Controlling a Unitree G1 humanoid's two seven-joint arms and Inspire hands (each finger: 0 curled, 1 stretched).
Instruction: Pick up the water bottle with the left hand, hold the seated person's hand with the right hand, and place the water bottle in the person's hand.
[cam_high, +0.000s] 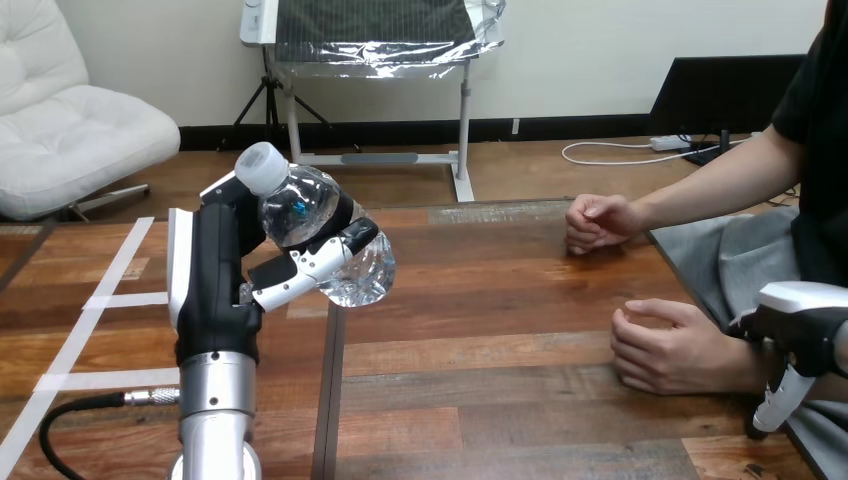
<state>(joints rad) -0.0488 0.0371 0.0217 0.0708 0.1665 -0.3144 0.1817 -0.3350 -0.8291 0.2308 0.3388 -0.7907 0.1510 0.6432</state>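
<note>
So, fingers: the left hand (215, 270) has its fingers (300, 272) and thumb curled round the water bottle (320, 225), which is tilted with its cap up.
Bottle: raised above the counter (500, 330), well left of the person's nearer hand (665, 345).
Right hand (800, 325): just right of that hand, at its wrist; I cannot tell whether it has hold.
Risk: that hand is loosely closed with no palm offered, so the smooth, tilted bottle might slip or strike the knuckles.
Hidden: the right hand is cut off by the edge.

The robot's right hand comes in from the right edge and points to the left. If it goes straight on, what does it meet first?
Most likely the wrist of the person's nearer hand, resting just left of the right hand. The two look close or touching, but depth is unclear.
</note>
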